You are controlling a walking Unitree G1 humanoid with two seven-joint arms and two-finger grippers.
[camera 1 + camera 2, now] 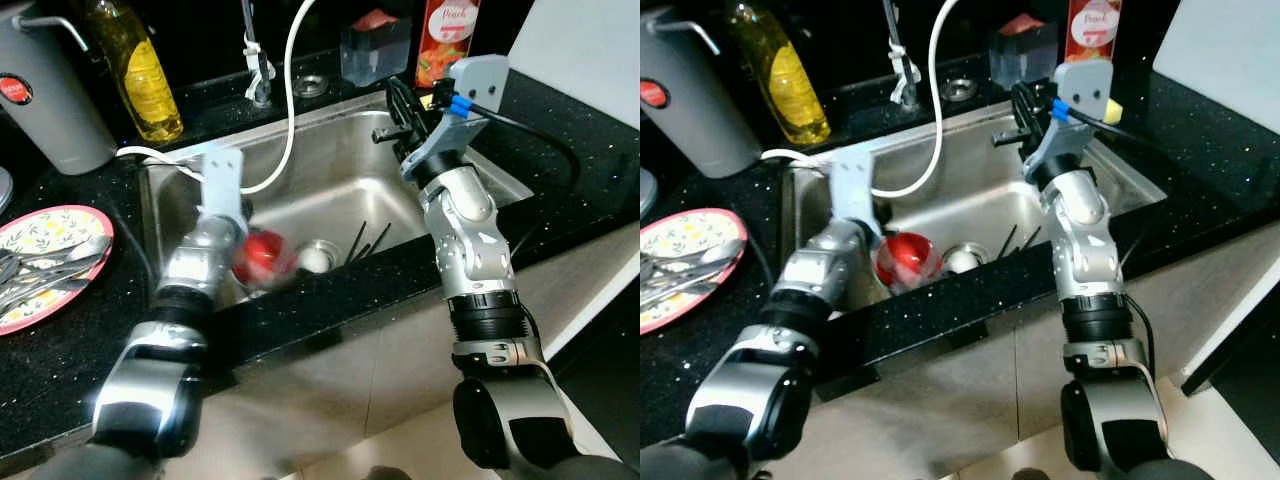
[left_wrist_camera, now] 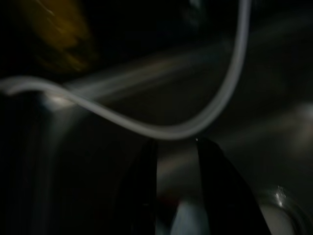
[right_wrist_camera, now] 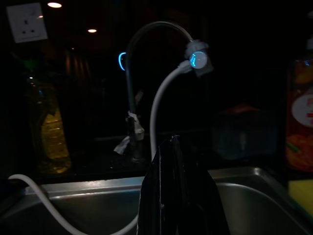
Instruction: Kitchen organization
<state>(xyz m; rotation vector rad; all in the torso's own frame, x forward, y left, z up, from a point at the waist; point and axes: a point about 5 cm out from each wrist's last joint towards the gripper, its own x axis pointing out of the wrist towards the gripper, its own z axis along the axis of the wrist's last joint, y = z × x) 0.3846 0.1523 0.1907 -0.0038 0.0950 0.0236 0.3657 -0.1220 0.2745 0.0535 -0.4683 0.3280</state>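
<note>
Although the sink (image 1: 500,180) holds most of what is to be sorted, little of the kitchen organization can be judged as done: a red bowl (image 1: 908,258) lies on the basin floor just beside the drain, a small white round object (image 1: 960,261) rests next to it, and several dark thin utensils (image 1: 366,243) (possibly chopsticks) lean against the near wall. On the black speckled tabletop (image 1: 60,370), at the robot's left, a pink patterned plate (image 1: 50,232) carries a heap of metal cutlery (image 1: 40,275), which is judged to be still awaiting a place. The left pincer (image 2: 177,171) is lowered into the basin close to the red bowl, its fingers spread a little with nothing plainly held between them; a white hose (image 1: 290,110) loops past it from the tap. The right pincer (image 3: 171,161) is held above the far side of the sink, its fingers pressed together on nothing, pointed toward the gooseneck faucet (image 3: 146,34). Behind the sink stand a bottle of yellow oil (image 1: 135,65), a grey jug (image 1: 50,90) with a red round badge whose writing is too small to read, and a red carton (image 1: 1090,28) on which the word "Peach" appears to be printed.
</note>
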